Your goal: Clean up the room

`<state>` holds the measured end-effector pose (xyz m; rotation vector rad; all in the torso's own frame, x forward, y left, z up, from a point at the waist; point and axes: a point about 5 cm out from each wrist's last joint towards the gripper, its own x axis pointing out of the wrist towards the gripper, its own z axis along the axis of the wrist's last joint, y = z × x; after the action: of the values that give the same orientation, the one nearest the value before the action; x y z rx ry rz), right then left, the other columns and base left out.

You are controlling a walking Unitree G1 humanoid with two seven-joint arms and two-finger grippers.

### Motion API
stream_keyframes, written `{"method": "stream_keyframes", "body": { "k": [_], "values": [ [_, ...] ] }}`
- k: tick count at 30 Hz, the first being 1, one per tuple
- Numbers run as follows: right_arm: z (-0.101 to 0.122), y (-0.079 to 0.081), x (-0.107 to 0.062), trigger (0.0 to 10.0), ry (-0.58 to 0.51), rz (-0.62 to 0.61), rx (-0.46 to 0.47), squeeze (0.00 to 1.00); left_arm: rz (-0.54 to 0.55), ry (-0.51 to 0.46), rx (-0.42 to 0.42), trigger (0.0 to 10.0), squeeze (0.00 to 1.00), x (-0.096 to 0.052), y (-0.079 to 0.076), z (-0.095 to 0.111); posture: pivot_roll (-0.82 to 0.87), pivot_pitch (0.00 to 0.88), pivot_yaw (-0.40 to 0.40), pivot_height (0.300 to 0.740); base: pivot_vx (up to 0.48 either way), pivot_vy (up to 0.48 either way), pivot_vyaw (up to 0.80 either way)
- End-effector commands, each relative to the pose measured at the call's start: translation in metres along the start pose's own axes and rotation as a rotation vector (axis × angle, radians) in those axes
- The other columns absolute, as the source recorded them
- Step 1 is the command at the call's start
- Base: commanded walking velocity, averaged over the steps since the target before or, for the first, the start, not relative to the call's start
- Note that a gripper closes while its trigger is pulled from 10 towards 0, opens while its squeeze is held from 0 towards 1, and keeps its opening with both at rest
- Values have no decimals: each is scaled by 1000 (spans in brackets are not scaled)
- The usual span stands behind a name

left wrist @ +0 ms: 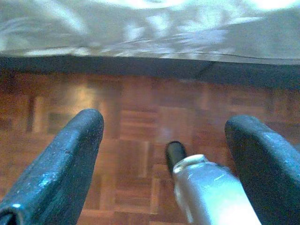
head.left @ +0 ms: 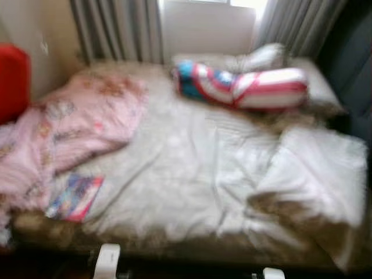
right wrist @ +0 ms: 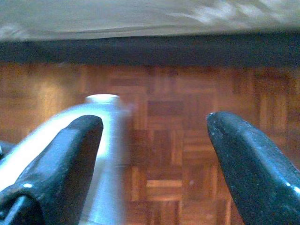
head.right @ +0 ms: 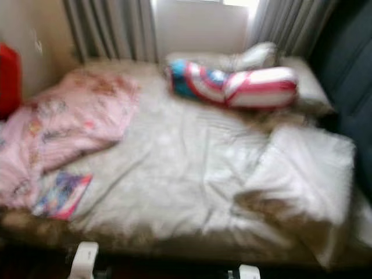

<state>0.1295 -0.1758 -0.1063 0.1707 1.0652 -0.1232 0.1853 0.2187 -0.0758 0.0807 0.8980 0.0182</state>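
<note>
- Left eye view, blurred: bed (head.left: 192, 174) with rumpled white sheet across the middle, curtains (head.left: 116, 29) and window behind.
- Pink blanket (head.left: 75, 128) heaped on the robot's left of the bed, partly spilling over the edge.
- Book (head.left: 74, 197) with a colourful cover near the front left corner, just beside the blanket, flat on the sheet.
- Striped bolster (head.left: 241, 87) — red, white and blue — lying across the far end, white pillow (head.left: 261, 57) behind it.
- Red object (head.left: 13, 81) at the left edge, too blurred to identify.
- Left gripper (left wrist: 164, 154) low over parquet floor (left wrist: 140, 117) — fingers (left wrist: 61, 173) spread wide, holding nothing, bed edge ahead.
- Right gripper (right wrist: 154, 159) likewise wide apart and empty over the floor, before the bed's dark base.
</note>
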Motion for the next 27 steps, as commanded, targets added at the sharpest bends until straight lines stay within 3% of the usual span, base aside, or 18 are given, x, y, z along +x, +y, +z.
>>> {"method": "stream_keyframes", "body": {
  "k": [1,6,12,27],
  "values": [
    [8,-6,0,10000,-66,-33,116,0,-16,1,8,10000,0,1,-4,2,-18,0,-52,740,0,-304,0],
    [12,-5,-1,10000,-118,-6,168,0,-16,0,8,10000,0,1,-4,2,-19,0,-53,740,0,-302,0],
    [13,-5,0,10000,-108,9,94,0,-18,0,7,10000,0,1,-5,2,-21,0,-56,740,0,-305,0],
    [11,-6,-1,10000,-92,6,73,0,-20,3,2,10000,0,1,-6,1,-25,0,-52,740,0,-304,0]
  ]
}}
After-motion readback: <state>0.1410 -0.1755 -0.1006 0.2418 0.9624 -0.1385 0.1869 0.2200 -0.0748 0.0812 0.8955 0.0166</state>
